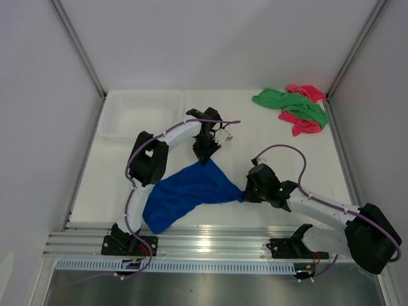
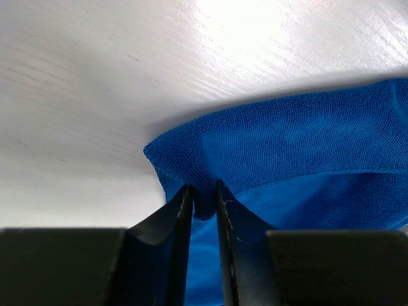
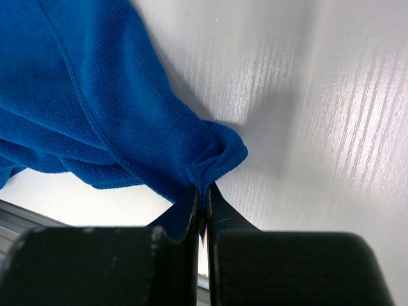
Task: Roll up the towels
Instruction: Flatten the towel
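Note:
The royal blue towel [image 1: 188, 191] lies crumpled near the front of the table, stretched between both grippers. My left gripper [image 1: 205, 155] is shut on its far corner; in the left wrist view the blue towel [image 2: 299, 146] is pinched as a fold between the jaws of that gripper [image 2: 204, 197]. My right gripper [image 1: 247, 190] is shut on the towel's right corner, and the right wrist view shows the bunched corner of the blue towel [image 3: 217, 159] clamped at the tips of the right gripper [image 3: 203, 194]. The green towel [image 1: 290, 103] and pink towel [image 1: 305, 122] lie heaped together at the back right.
A white plastic basket [image 1: 141, 113] stands at the back left, just behind the left arm. White walls with metal posts close in the table on three sides. A metal rail [image 1: 210, 241] runs along the front edge.

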Motion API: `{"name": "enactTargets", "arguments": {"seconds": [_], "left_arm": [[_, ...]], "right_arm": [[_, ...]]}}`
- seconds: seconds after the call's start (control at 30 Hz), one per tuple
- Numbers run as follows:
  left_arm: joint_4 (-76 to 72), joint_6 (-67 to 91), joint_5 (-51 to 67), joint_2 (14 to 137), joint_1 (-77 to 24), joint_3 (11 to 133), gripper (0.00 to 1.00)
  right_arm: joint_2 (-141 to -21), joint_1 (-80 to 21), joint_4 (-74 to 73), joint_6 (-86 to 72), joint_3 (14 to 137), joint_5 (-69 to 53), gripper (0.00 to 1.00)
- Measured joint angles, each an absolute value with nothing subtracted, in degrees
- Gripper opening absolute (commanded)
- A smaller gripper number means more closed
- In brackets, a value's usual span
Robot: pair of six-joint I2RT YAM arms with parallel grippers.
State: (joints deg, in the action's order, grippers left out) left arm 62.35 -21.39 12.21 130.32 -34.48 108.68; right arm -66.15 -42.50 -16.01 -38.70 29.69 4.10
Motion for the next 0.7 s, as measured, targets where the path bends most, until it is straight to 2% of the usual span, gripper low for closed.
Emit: {"name": "enactTargets", "arguments": {"seconds": [0.03,0.07,0.13,0.37,0.5,0.63,0.7], "left_arm": [[62.19,-21.41,12.21,130.32,-34.48,108.62,0.19],[62.13,-21.39,12.21,130.32,-34.48,108.55,0.09],[62.08,-21.17,12.23,130.32,-34.48,108.42,0.01],[61.98,-21.28,12.71,129.86,-34.35,108.01,0.01],[62.13,-21.28,13.3,125.71,-33.82,107.22,0.01],[62.02,-20.88,13.45,118.52,-31.94,110.93,0.01],[60.4,-20.18,13.17,114.85,-29.98,115.31,0.01]], "right_arm": [[-66.15,-42.5,-16.01,-38.68,29.67,4.1,0.0],[-66.15,-42.48,-16.01,-38.65,29.67,4.1,0.0],[-66.15,-42.44,-16.01,-38.52,29.61,4.1,0.0],[-64.73,-41.3,-16.21,-38.48,29.58,3.75,0.0],[-63.26,-35.9,-17.39,-37.04,31.66,2.37,0.0],[-68.05,-27.33,-19.42,-32.93,45.45,0.21,0.0],[-74.52,-23.49,-19.11,-30.33,58.57,-0.71,0.0]]}}
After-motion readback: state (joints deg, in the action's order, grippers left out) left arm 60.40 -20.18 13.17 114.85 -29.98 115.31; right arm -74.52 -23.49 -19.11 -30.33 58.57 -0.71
